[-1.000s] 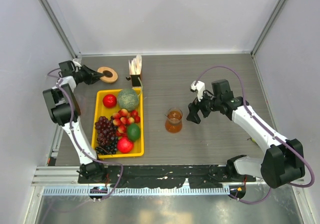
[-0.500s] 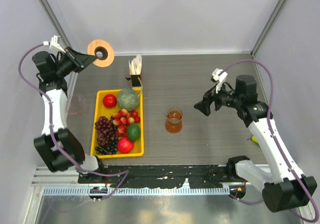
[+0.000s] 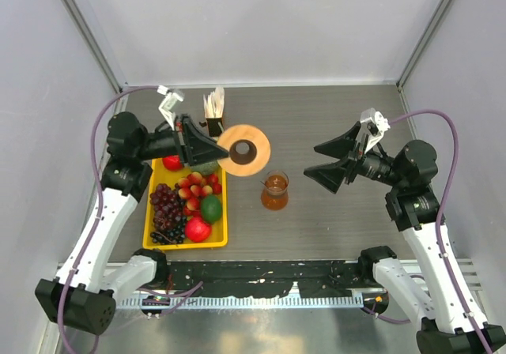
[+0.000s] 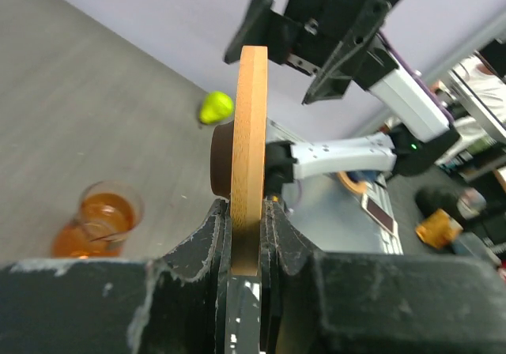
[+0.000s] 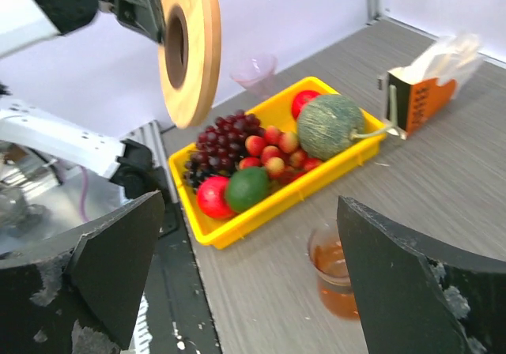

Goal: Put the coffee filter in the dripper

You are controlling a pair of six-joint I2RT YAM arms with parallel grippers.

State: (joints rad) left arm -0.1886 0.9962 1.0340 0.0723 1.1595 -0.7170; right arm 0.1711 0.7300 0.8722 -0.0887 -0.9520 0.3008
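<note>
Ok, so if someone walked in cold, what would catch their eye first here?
Most likely the dripper, its tan-orange ring clamped by the rim in the left gripper and held in the air over the middle of the table. After that, the bright yellow tray of fruit on the left. Then the right gripper, jaws spread wide, facing the dripper.

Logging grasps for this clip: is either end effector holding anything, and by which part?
The left end effector pinches the dripper by the edge of its tan ring. The right end effector is open and empty.
</note>
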